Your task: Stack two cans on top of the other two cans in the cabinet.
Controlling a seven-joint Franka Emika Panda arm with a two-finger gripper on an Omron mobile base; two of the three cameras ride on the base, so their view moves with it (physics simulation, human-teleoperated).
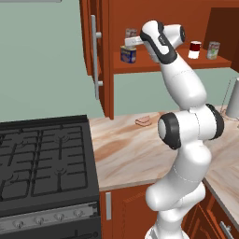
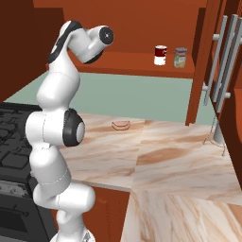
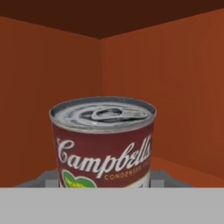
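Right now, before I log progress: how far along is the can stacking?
Done: no finished stack that I can confirm. In hand: the gripper is shut on the Campbell's can, just above the blue can; I can't tell if they touch. Left: release it, then stack the red can on the green-label can beside it.

Pale green wall (image 1: 42, 60). Black gas stove (image 1: 44, 158) left of beige marbled counter (image 1: 126, 154). Reddish-brown base cabinets (image 1: 126, 210) below, silver handle visible.
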